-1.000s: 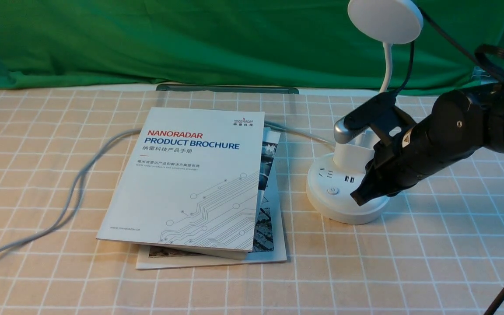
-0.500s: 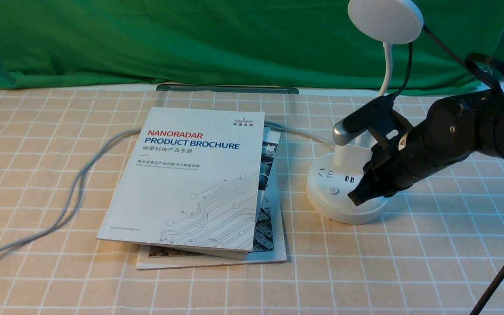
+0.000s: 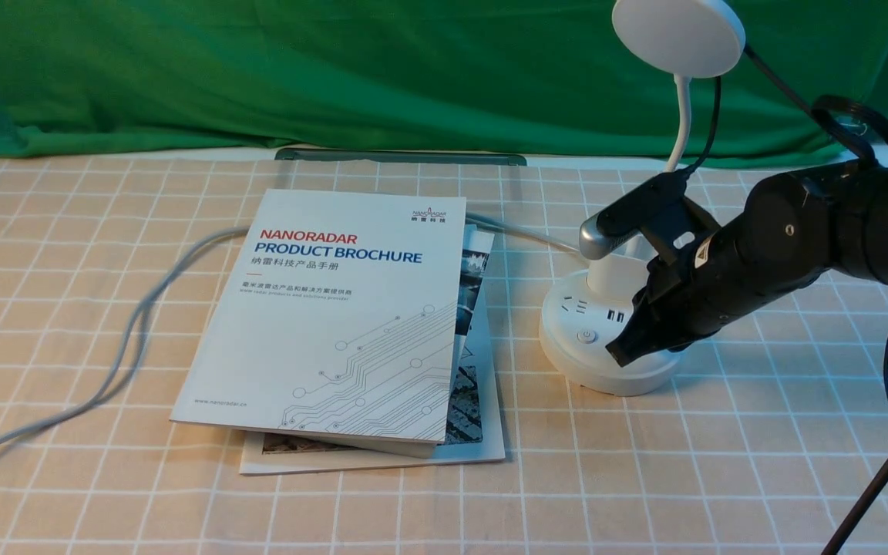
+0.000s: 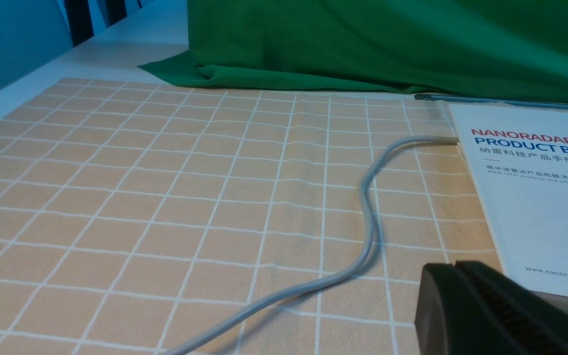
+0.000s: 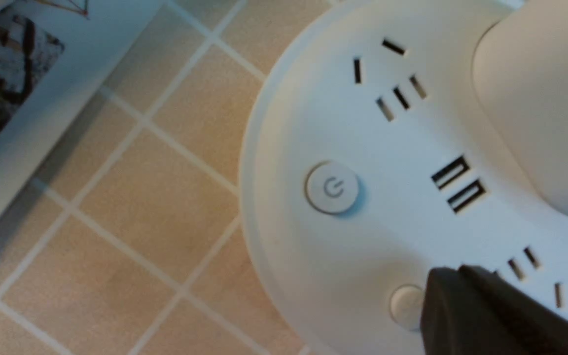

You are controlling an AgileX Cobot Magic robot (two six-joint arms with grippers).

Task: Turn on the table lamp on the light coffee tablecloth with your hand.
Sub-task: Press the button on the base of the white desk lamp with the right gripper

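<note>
The white table lamp (image 3: 613, 339) stands on the light coffee tablecloth (image 3: 644, 478) at the right, its disc head (image 3: 679, 35) unlit on a thin neck. Its round base (image 5: 363, 231) carries sockets, a power button (image 5: 332, 187) and a second plain button (image 5: 405, 305). My right gripper (image 3: 620, 353), the hand, is shut with nothing in it; its dark tip (image 5: 449, 281) hangs over the base and partly covers the plain button. My left gripper (image 4: 442, 276) is shut and empty, held well above table height on the near side; it does not show in the front view.
A white Nanoradar brochure (image 3: 344, 308) lies on another booklet left of the lamp. A grey cable (image 3: 128, 339) runs from the lamp under the brochure and across the cloth. A green backdrop cloth (image 3: 336, 69) hangs at the back. A black cable (image 3: 876, 486) crosses the right front corner.
My right gripper has shifted a little to the left and slightly down over the lamp base. The lamp head stays unlit.
</note>
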